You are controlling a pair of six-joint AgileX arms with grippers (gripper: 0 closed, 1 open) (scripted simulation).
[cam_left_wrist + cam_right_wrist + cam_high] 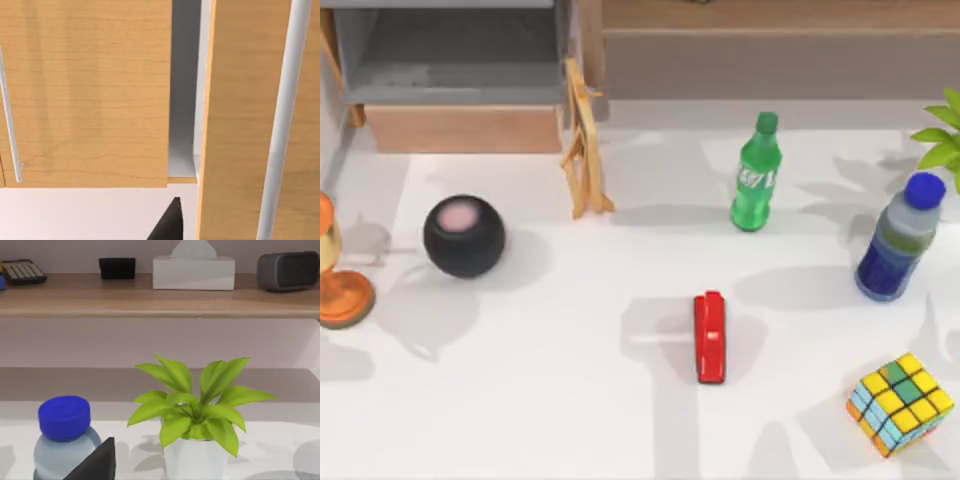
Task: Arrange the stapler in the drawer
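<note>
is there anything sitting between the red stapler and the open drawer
Nothing lies squarely on that line. The stapler is mid-table, the drawer at the far left; the black sphere and the wooden stand flank the route.

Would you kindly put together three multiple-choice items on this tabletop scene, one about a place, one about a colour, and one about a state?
1. Where does the stapler lie?
A. inside the drawer
B. on the white table, near the middle front
C. on the long shelf

2. What colour is the cap of the bottle at the table's right side?
A. blue
B. green
C. red

3. In what state is the drawer?
A. pulled open, nothing visible inside
B. pushed shut
C. open with the stapler inside

Answers:
1. B, since the top view shows it flat on the table, apart from everything else.
2. A, as the blue cap shows in the top and right wrist views.
3. A, since its grey floor lies bare behind the tan front panel.
</note>
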